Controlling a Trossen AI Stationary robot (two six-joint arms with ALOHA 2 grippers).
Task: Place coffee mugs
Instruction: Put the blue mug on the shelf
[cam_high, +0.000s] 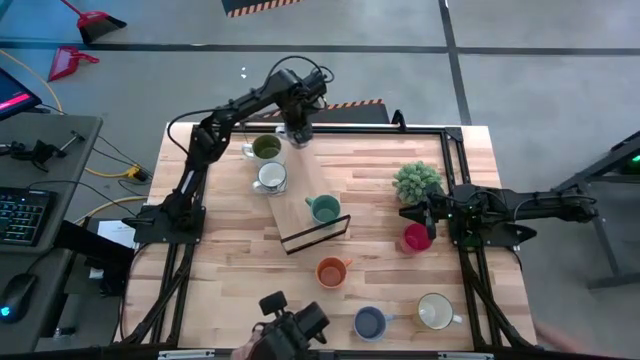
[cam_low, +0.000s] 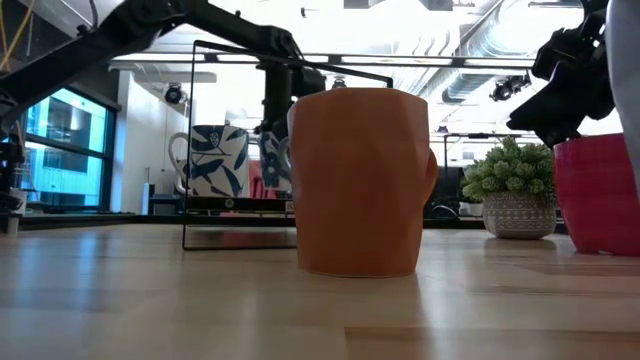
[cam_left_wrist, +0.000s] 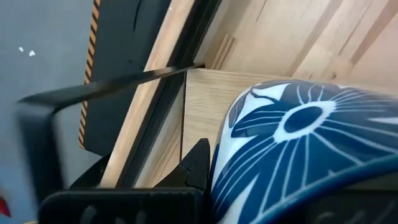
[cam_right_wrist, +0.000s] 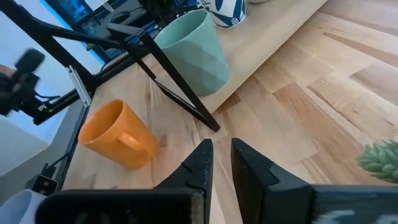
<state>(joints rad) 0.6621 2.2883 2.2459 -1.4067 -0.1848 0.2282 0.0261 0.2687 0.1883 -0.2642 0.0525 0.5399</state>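
While the overhead camera hides it under our left gripper (cam_high: 297, 133) at the far end of the pale wooden shelf board (cam_high: 293, 205), the left wrist view shows a white ceramic mug with dark blue leaf pattern (cam_left_wrist: 298, 143) clenched in those jaws. From above we see the olive green mug (cam_high: 265, 148), white mug (cam_high: 271, 177) and teal mug (cam_high: 323, 208) near or on the board, and the orange mug (cam_high: 332, 271) nearer the front. Our right gripper (cam_right_wrist: 221, 163), jaws nearly closed on nothing, sits beside the red mug (cam_high: 417, 237).
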